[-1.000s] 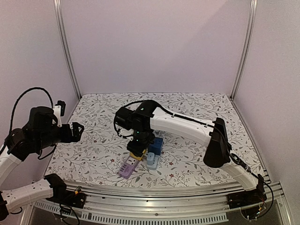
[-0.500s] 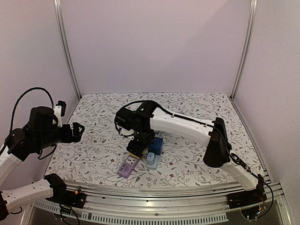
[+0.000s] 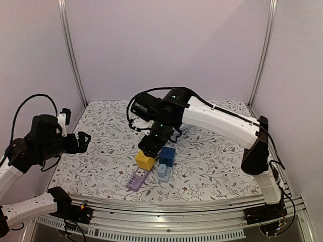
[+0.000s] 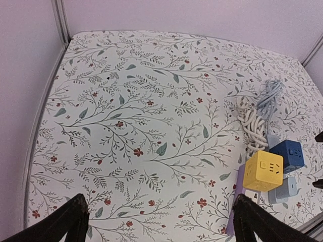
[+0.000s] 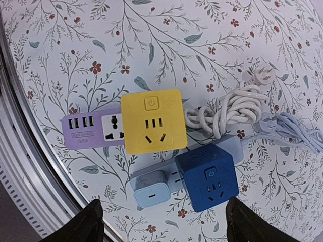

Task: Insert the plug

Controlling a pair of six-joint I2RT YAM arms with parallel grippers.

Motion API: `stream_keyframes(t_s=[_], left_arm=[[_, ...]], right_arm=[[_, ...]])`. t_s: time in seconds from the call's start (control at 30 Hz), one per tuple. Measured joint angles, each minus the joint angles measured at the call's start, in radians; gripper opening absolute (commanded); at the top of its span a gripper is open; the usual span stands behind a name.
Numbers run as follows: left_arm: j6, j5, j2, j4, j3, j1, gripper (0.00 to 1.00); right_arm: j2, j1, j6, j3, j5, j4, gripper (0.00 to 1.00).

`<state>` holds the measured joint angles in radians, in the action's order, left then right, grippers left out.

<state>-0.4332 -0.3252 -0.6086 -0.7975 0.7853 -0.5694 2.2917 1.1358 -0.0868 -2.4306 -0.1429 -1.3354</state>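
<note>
**Right wrist view: right gripper [image 5: 164, 201] wide and empty above the yellow cube [image 5: 154, 121]**

Both dark fingers [image 5: 93, 224] show at the bottom corners of this view, spread far apart with nothing between them. The yellow cube lies flat below, ahead of the fingertips and nearer the left-hand one, clear of both. Its socket face points up at the camera. It sits on one end of the purple strip [image 5: 91, 130] and covers that end, so only the USB ports and one socket remain exposed. The pictures do not show whether its pins are fully seated.

Just beside it, a blue cube [image 5: 212, 180] sits on a pale blue strip [image 5: 151, 190], and the two strips run roughly side by side. A coiled white cable [image 5: 227, 111] lies beyond the cubes, with its white plug [image 5: 262, 75] loose on the floral table [image 5: 75, 50].

From the top external camera, the right arm arches over the middle of the table. Its gripper hangs above the yellow cube and a little behind it, without touching.

The left gripper [image 3: 83, 139] is held off to the left edge, well apart from the strips. Its wrist camera shows those fingers [image 4: 75, 222] also spread wide and holding nothing, with the yellow cube far toward the right of that view.
</note>
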Motion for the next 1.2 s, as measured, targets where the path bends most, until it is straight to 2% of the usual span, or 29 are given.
stream_keyframes(t_s=[0.17, 0.6, 0.83, 1.2], left_arm=[[0.001, 0.0, 0.002, 0.0, 0.0, 0.0, 1.0], [0.004, 0.0, 0.002, 0.0, -0.003, 0.0, 0.99], [0.004, -0.004, 0.0, 0.0, -0.006, 0.0, 1.0], [0.004, -0.008, 0.0, 0.0, -0.008, 0.0, 1.0]], right_arm=[[-0.048, -0.002, -0.047, 0.079, 0.056, 0.059, 0.51], [-0.005, -0.036, -0.206, 0.097, 0.192, 0.211, 0.27], [0.056, -0.064, -0.238, 0.102, 0.201, 0.23, 0.2], [0.069, -0.069, -0.224, 0.114, 0.201, 0.228, 0.19]])
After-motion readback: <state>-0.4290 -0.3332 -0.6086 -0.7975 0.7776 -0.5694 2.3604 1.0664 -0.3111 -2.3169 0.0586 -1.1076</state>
